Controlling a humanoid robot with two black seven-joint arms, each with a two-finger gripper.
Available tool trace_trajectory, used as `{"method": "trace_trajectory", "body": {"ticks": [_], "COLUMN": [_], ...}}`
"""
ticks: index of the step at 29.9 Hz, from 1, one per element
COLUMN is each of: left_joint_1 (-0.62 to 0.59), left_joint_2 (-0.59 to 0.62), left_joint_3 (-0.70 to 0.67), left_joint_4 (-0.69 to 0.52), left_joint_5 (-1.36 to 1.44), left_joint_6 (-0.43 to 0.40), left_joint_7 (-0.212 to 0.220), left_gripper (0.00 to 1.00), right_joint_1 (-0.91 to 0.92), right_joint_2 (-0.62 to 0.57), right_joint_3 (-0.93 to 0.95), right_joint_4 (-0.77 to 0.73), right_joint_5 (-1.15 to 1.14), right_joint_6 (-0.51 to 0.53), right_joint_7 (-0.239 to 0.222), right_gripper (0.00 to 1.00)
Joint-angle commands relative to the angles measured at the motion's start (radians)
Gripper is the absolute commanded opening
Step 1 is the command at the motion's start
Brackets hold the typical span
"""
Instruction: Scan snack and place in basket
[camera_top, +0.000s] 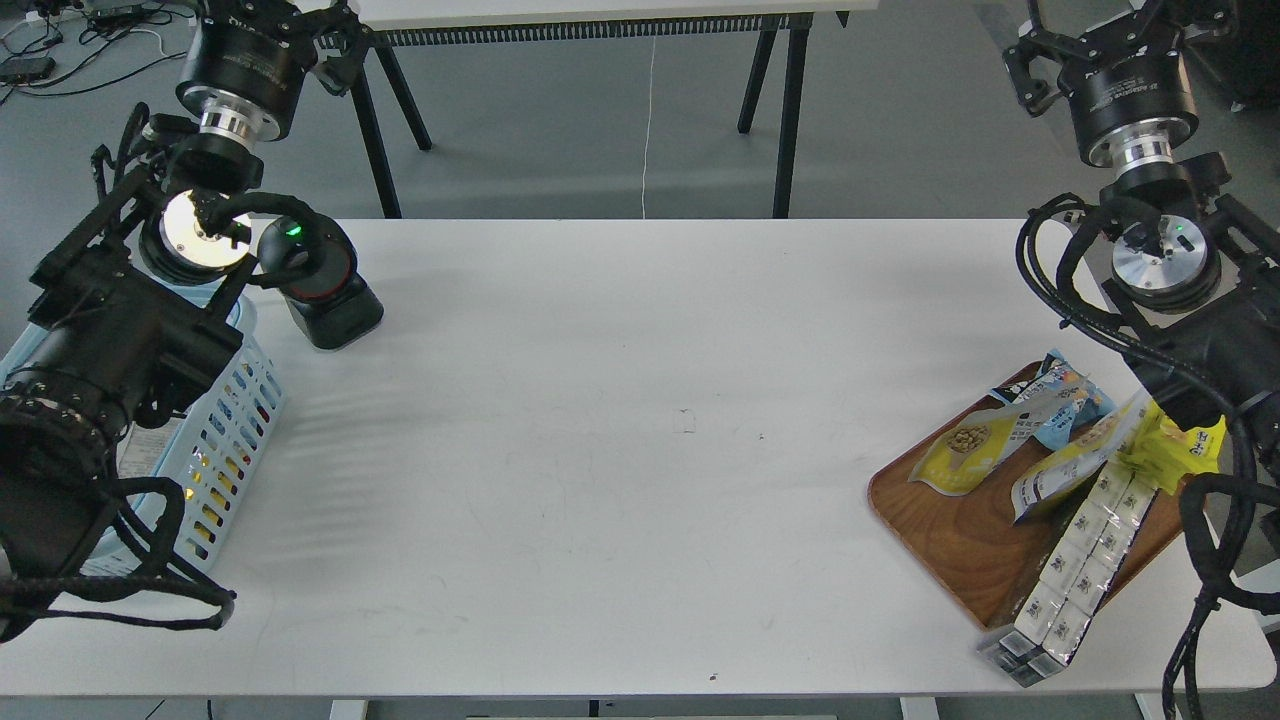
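Head view, white rectangular desk (620, 420).

Snack: yellow stand-up pouch with silver-white top and round nut picture (975, 450), lying flat on the brown wooden tray (950, 530) at the desk's right edge, toward the tray's far-left side, front up. Its bottom end lies just inside the tray rim on the left.

Same tray also carries:
- blue snack bag (1062, 395), at the far end, partly under the pouch's top
- second yellow/silver pouch (1075, 462), tilted, just beside the first
- bright yellow packet (1180, 445), right side, partly behind the right arm
- shrink-wrapped pack of white cartons (1075, 565), lying along the tray's right side, near end sticking out past the tray toward the desk's front edge

Basket: light blue slotted plastic basket (232, 425) at the desk's left edge, mostly hidden by the left arm. Contents not readable.

Black barcode scanner with red ring and green LED (320, 275) stands near the far-left corner, just beside the basket's far end.

Left gripper (300, 25): raised beyond the far-left corner, cropped by the top of the view; cannot tell whether fingers are apart or together. Right gripper (1090, 40): raised beyond the far-right corner, also cropped; cannot tell either. Neither is touching any item.
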Motion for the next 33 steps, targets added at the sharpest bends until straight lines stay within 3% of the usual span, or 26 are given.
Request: {"method": "trace_trajectory", "body": {"ticks": [1, 9, 14, 22, 33], "left_joint_1": [0.001, -0.005, -0.017, -0.023, -0.02], "left_joint_2": [0.0, 0.014, 0.014, 0.016, 0.058], "left_joint_3": [0.0, -0.001, -0.001, 0.0, -0.001], "left_joint_4": [0.0, 0.003, 0.003, 0.001, 0.001], "left_joint_5": [0.004, 0.001, 0.002, 0.002, 0.001], "left_joint_6": [0.0, 0.0, 0.0, 0.0, 0.0], "left_joint_7": [-0.006, -0.003, -0.006, 0.006, -0.003], "left_gripper": [1.0, 1.0, 1.0, 1.0, 1.0], "right_joint_1": [0.0, 0.007, 0.04, 0.292, 0.692], "right_joint_2": [-0.009, -0.024, -0.147, -0.271, -0.276], "right_joint_3": [-0.001, -0.009, -0.05, -0.364, -0.875], "right_joint_4": [-0.003, 0.009, 0.126, 0.278, 0.5], "right_joint_5": [0.0, -0.003, -0.04, -0.371, -0.868], "right_joint_6": [0.003, 0.003, 0.003, 0.003, -0.024], "right_joint_7": [-0.006, -0.009, -0.014, -0.011, 0.005], "right_gripper": [1.0, 1.0, 0.99, 0.99, 0.98]}}
